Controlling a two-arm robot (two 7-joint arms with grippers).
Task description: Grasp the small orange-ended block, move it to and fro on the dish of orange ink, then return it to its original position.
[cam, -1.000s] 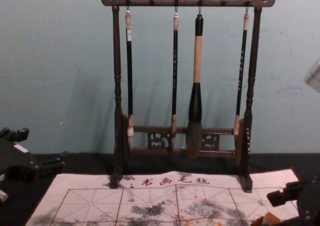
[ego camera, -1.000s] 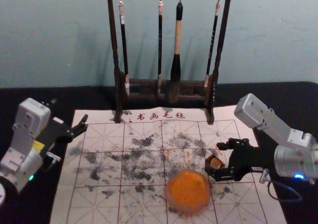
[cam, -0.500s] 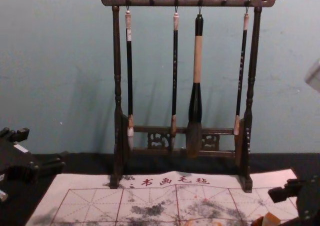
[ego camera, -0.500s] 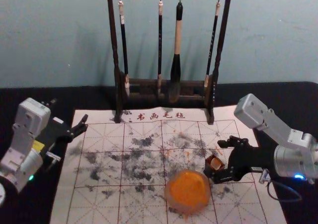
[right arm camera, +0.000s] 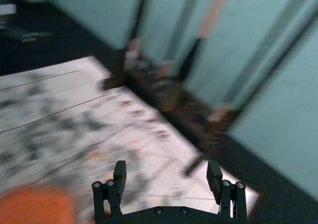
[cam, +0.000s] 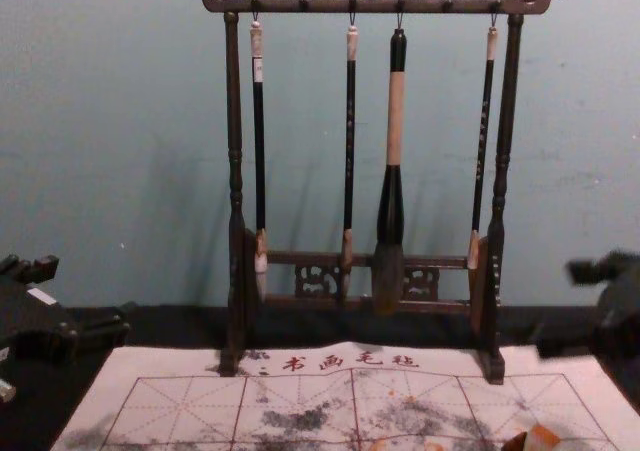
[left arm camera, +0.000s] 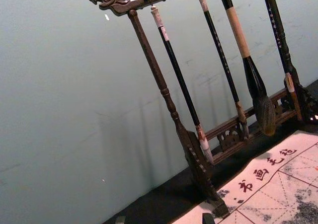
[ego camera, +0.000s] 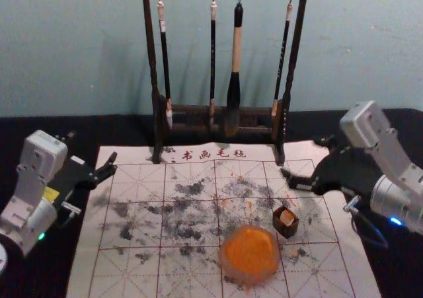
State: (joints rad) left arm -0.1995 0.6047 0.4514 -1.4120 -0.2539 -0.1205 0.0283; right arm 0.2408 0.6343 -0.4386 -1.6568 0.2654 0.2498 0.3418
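Observation:
My right gripper (ego camera: 303, 157) is open above the felt's right side, behind and to the right of the small block and apart from it. In the right wrist view, the right gripper (right arm camera: 166, 168) has nothing between its fingers. The small dark block (ego camera: 285, 222) stands on the felt with its pale orange end up, just right of the round dish of orange ink (ego camera: 249, 254). The block's orange end (cam: 542, 436) shows at the chest view's lower edge. My left gripper (ego camera: 92, 149) is parked open at the left; in its wrist view, the left gripper (left arm camera: 164, 219) shows just its tips.
Behind the dish stands a dark wooden rack (ego camera: 158, 123) with several hanging brushes, the large brush (ego camera: 234, 90) among them. The white gridded felt (ego camera: 125, 271) carries black and orange smudges. Its back edge lies under the rack's feet.
The right gripper has moved from around the block up, back and to the right, leaving the block standing on the felt. The left arm has stayed still.

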